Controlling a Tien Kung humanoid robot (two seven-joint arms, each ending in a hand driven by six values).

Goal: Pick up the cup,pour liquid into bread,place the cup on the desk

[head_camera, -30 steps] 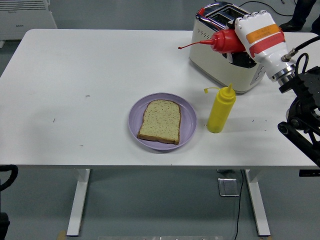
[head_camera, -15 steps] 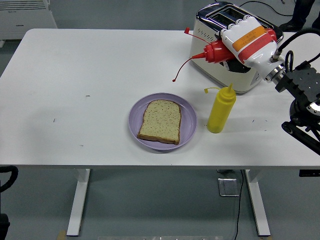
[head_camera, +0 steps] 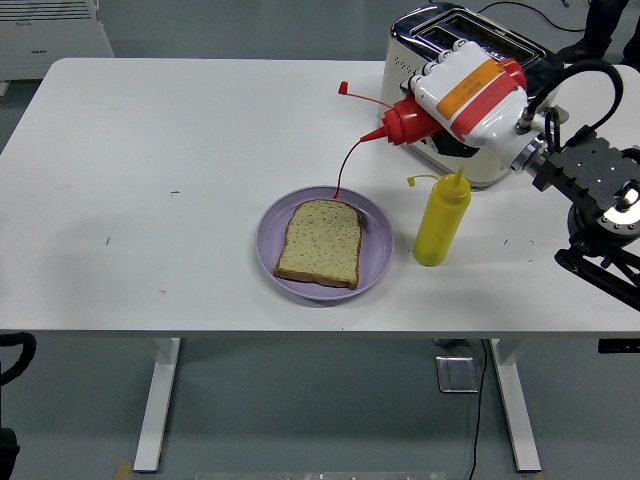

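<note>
While right hand (head_camera: 462, 92) grips red bottle (head_camera: 408, 120) w/ red string hanging from nozzle, white table (head_camera: 150, 180) sits on grey floor (head_camera: 300, 420)

Setting: robotics test lab or workshop bay, dressed as a small kitchen station.

- Surface (head_camera: 150, 150): plain white desk top on white metal legs, standing on a bare grey floor (head_camera: 300, 420).
- Behind the surface, far left: white cabinet-like unit (head_camera: 55, 35) with slatted vents.
- On the floor below the surface, right side: black cable (head_camera: 478, 410) trailing beside a grey floor plate (head_camera: 457, 373).
- Behind the surface, far right: a person's dark shoes (head_camera: 590, 45) and more cable.
- On the surface, far right: toaster (head_camera: 440, 60), with squeeze bottles and a plated bread slice in front as props.
- Right of the toaster: black robot arm hardware (head_camera: 600, 200).
</note>
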